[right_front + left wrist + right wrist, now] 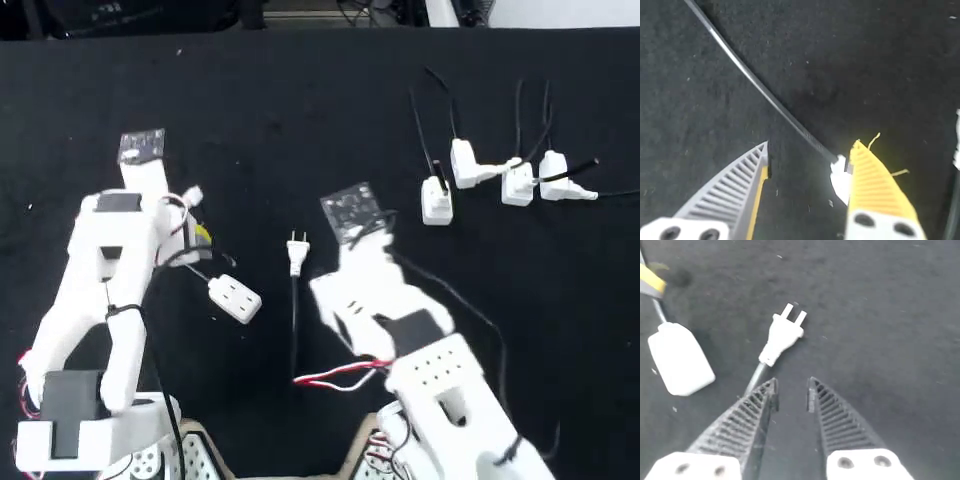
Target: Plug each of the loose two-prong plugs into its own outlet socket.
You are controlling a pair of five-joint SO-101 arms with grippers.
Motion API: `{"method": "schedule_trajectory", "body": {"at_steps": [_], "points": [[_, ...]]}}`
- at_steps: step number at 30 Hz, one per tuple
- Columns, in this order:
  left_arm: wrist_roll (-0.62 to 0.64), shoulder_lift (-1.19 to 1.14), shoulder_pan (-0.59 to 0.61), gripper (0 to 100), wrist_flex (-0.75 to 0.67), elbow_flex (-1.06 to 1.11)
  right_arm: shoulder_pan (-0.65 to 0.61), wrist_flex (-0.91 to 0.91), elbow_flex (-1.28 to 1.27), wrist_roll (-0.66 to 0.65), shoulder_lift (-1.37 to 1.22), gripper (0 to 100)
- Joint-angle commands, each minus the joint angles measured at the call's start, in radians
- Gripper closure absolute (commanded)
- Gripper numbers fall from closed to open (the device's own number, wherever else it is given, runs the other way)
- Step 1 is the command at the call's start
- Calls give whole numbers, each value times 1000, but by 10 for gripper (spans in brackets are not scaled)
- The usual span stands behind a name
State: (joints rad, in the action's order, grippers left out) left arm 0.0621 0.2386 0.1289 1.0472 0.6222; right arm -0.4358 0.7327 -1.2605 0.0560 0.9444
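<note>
The loose plug (782, 335) lies flat near the middle of the black table (300, 90), prongs toward 12 o'clock and its cord (294, 330) trailing to 6 o'clock. The right gripper (790, 390) hangs just short of it, over the cord end, its fingers only narrowly parted and nothing between them.

The loose socket block (236, 298) rests at about 8 o'clock from the plug, near but not touching it. The left gripper (811, 147) is spread wide over a thin black cable (755, 82). The socket block at the cable's end lies partly hidden beyond the yellow finger, and it does not look clamped.

Likely troubles:
- A pinch on the cord instead of the plug body would let the plug swing and twist.
- The narrow gap may not clear the plug body, nudging it away instead.
- The prongs point away from the socket block, so a turn is needed; a skewed approach would miss the slots.
- The socket block is loose and unheld, so a push would probably slide it.

At 2 o'clock, well apart, a cluster of plugs (500, 180) sits already mated. No writing is legible anywhere.
</note>
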Motion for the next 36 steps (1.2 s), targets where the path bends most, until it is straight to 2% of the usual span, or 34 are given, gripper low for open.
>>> {"method": "schedule_trajectory", "body": {"at_steps": [1, 4, 7, 11, 16, 23, 26, 33, 35, 36], "points": [[51, 58, 15, 748, -281, 168, -54, -120, 116, 84, -173, 881], [121, 58, 16, 748, -407, 277, -54, -129, 234, 153, -360, 881], [195, 61, 31, 748, -459, 337, -54, -129, 348, 222, -542, 881], [292, 60, 140, 748, -454, 332, -54, -103, 469, 324, -760, 881], [414, 69, 286, 748, -427, 346, -52, 46, 664, 351, -963, 881], [448, 69, 325, 748, -353, 308, -48, 232, 920, 339, -1164, 893], [448, 71, 318, 748, -354, 308, -54, 256, 986, 264, -1194, 994], [450, 71, 317, 748, -356, 308, -25, 296, 992, 91, -1086, 988], [450, 71, 317, 748, -354, 308, -15, 350, 993, -63, -1006, 988], [450, 71, 317, 748, -354, 306, -14, 390, 992, -187, -970, 988]]}}
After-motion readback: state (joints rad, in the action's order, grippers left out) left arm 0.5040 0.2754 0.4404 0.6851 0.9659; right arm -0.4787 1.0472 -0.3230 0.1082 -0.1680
